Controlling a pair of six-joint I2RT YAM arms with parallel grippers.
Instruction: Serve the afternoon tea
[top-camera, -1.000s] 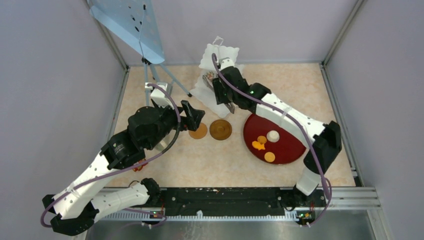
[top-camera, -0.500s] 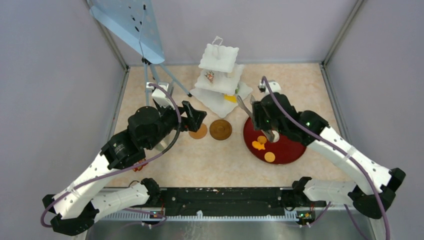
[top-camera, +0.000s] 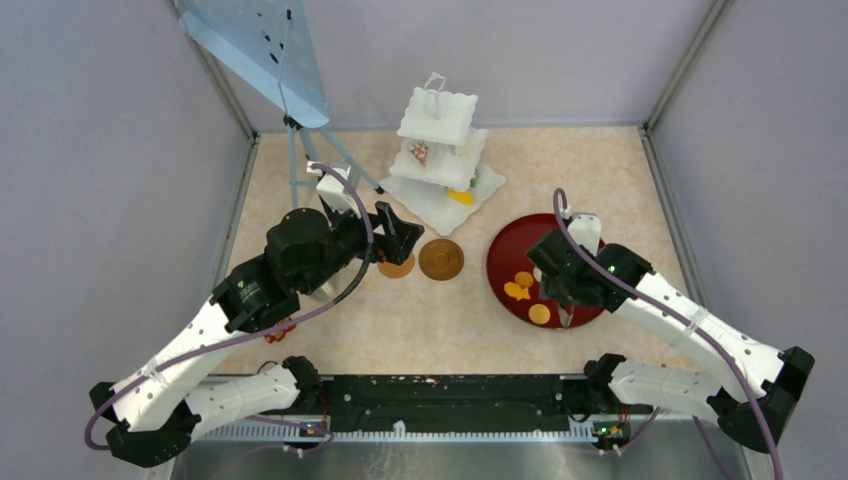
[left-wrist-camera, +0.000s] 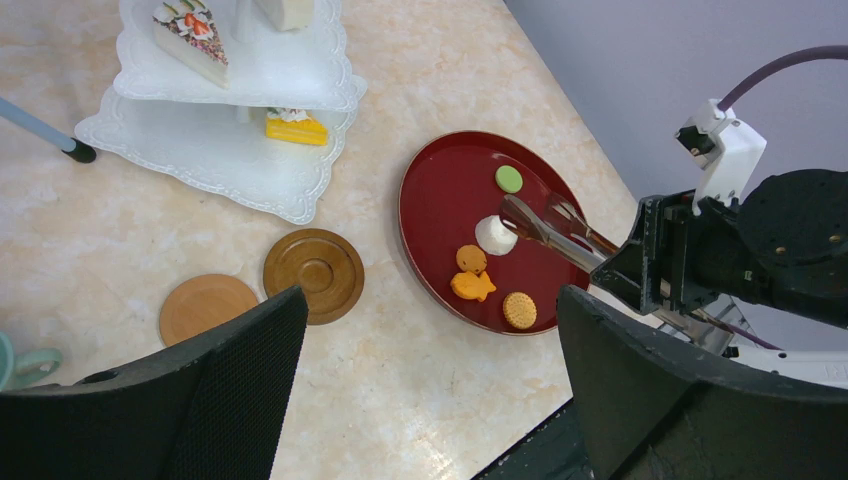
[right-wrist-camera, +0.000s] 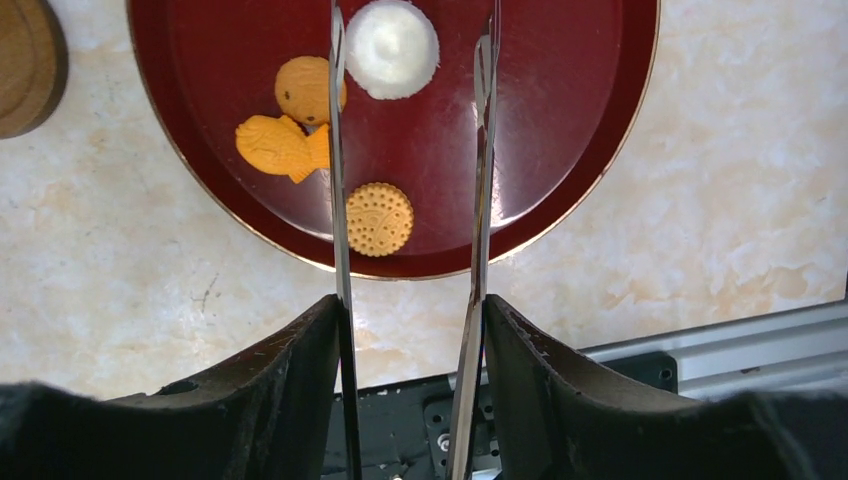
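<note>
Several toy sweets lie on the dark-red round tray (right-wrist-camera: 610, 130): a white round (right-wrist-camera: 392, 48), an orange fish (right-wrist-camera: 275, 145), an orange cookie (right-wrist-camera: 303, 88), a patterned biscuit (right-wrist-camera: 379, 218) and a green round (left-wrist-camera: 509, 179). My right gripper (right-wrist-camera: 410, 305) is part open on the metal tongs (right-wrist-camera: 337, 150), held over the tray (top-camera: 500, 262). The tong arms are spread, with the white round between their tips. A yellow wedge (left-wrist-camera: 296, 127) and a cake slice (left-wrist-camera: 190, 30) sit on the white tiered stand (top-camera: 440, 150). My left gripper (top-camera: 400, 240) is open and empty. A teal cup (left-wrist-camera: 20, 365) shows at the left edge.
Two wooden coasters (top-camera: 441, 259) (top-camera: 397, 265) lie between the arms, below the left gripper. A blue perforated panel on a tripod (top-camera: 270, 50) stands at the back left. Grey walls enclose the table, and a black rail (top-camera: 450, 395) runs along the near edge.
My right arm has swung from the tiered stand back and down over the red tray, tongs still in its grip. My left gripper has shifted slightly to the right.
</note>
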